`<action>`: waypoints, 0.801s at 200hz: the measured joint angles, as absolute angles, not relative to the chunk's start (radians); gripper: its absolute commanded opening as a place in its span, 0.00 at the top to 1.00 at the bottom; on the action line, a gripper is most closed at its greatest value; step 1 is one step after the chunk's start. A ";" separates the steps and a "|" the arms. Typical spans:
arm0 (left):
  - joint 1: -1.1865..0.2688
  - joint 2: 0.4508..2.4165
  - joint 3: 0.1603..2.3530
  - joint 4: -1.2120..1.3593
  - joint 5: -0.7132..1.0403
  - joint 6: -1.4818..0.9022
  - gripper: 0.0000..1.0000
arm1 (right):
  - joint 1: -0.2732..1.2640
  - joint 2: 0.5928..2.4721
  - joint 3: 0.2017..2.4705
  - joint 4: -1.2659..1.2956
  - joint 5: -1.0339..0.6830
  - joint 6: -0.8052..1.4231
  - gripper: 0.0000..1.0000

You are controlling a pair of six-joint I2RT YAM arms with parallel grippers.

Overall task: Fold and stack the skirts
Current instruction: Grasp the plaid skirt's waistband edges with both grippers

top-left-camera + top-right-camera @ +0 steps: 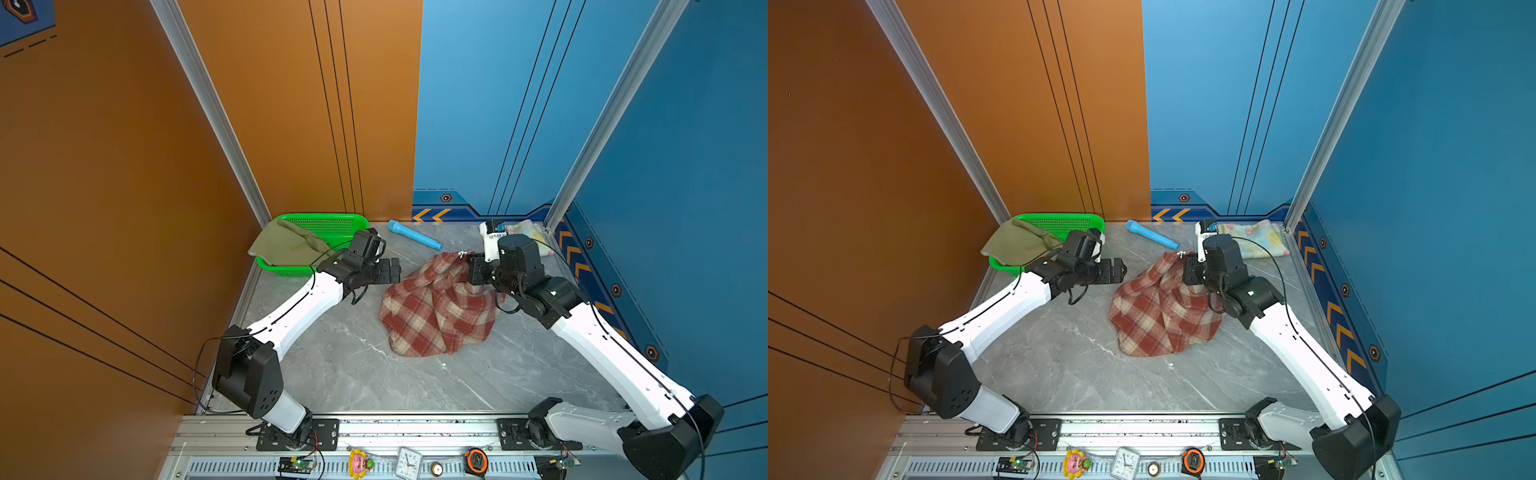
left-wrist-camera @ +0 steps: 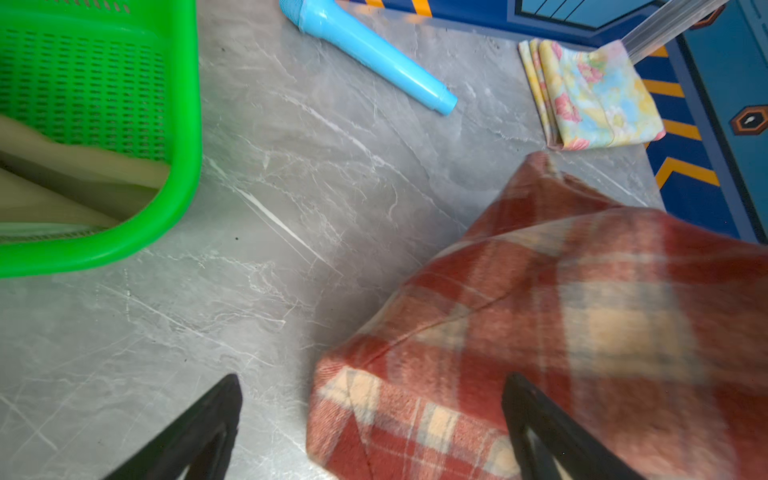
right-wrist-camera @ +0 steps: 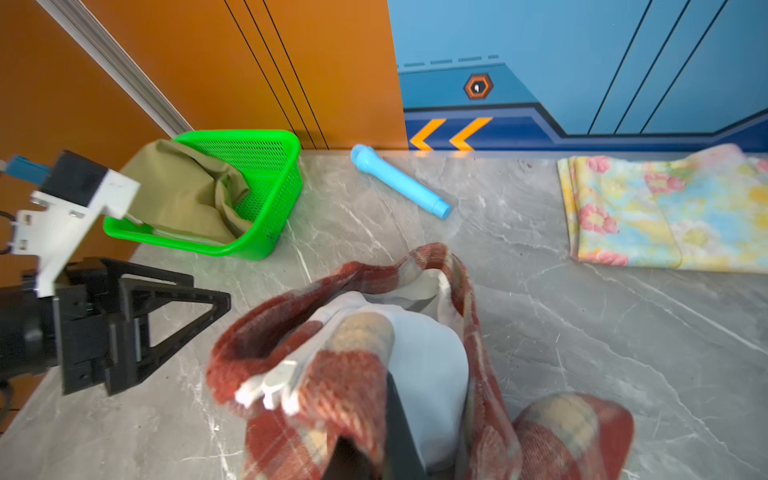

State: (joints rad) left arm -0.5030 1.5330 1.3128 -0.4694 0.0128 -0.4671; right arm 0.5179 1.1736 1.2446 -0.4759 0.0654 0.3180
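The red-and-cream plaid skirt (image 1: pixel 436 307) lies crumpled mid-table, its far end pulled up into a peak. My right gripper (image 1: pixel 472 268) is shut on that raised waistband; the right wrist view shows plaid cloth and white lining (image 3: pixel 432 365) bunched around the jaws. My left gripper (image 1: pixel 395 270) hovers open just left of the plaid skirt (image 2: pixel 540 332), holding nothing. The olive-green skirt (image 1: pixel 286 247) hangs out of the green basket. At the back right corner the floral skirt (image 1: pixel 1254 239) lies folded flat.
The green mesh basket (image 1: pixel 328 222) stands at the back left against the orange wall. A light-blue tube (image 1: pixel 413 235) lies behind the plaid skirt. Walls close in the table's left, back and right sides. A clock (image 1: pixel 409 461) and a tape measure (image 1: pixel 476 460) sit on the front rail.
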 measured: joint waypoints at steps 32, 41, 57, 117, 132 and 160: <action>-0.503 1.514 1.298 -0.468 0.008 -0.467 0.02 | 0.549 1.169 1.227 -0.520 0.088 0.318 1.00; -0.503 1.512 1.289 -0.469 0.007 -0.467 0.02 | 0.569 1.166 1.203 -0.534 0.092 0.318 0.99; -0.505 1.509 1.269 -0.469 0.007 -0.467 0.02 | 0.601 1.155 1.154 -0.554 0.090 0.321 0.85; -0.517 1.504 1.221 -0.467 0.006 -0.468 0.02 | 0.622 0.992 1.015 -0.639 0.051 0.357 0.37; -0.530 1.507 1.221 -0.463 0.006 -0.469 0.02 | 0.584 0.986 1.015 -0.650 0.056 0.375 0.32; -0.564 1.535 1.226 -0.461 0.001 -0.467 0.01 | 0.485 1.021 1.010 -0.673 0.056 0.409 0.22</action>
